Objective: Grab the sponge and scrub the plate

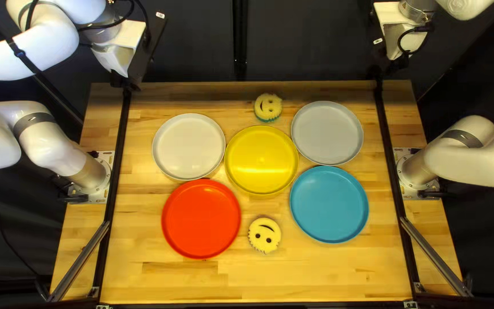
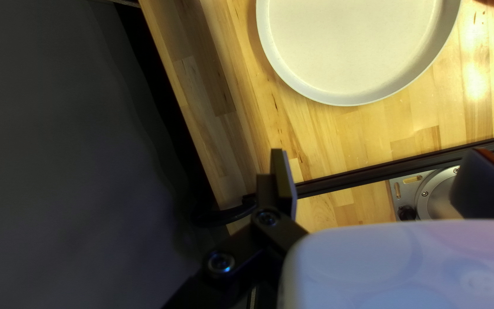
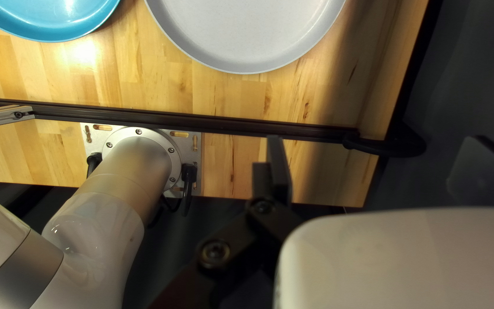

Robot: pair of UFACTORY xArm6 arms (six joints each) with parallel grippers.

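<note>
round objects resting on a wooden desk (image 1: pixel 321 274)

a yellow near sponge (image 1: pixel 265 236) is lying between the red plate (image 1: pixel 201 219) and the blue plate (image 1: pixel 329 205), its smiling face turned upward. a far sponge (image 1: pixel 268 107), yellow above and green below, is sitting just beyond the yellow plate (image 1: pixel 261 160), which is occupying the middle of the group. a cream plate (image 1: pixel 188 147) and a grey plate (image 1: pixel 327 133) are flanking the yellow one.

the left gripper (image 1: pixel 144 60) is hanging near the far left corner of the desk, its two fingers standing apart; in the left wrist view, the cream plate is lying ahead of it. the right gripper (image 1: pixel 385 67) is hanging near the far right corner, its fingers likewise spreading apart; in the right wrist view, the grey plate is lying ahead of it. dark rails (image 1: pixel 119 151) (image 1: pixel 391 151) are running along both sides of the plates.
</note>
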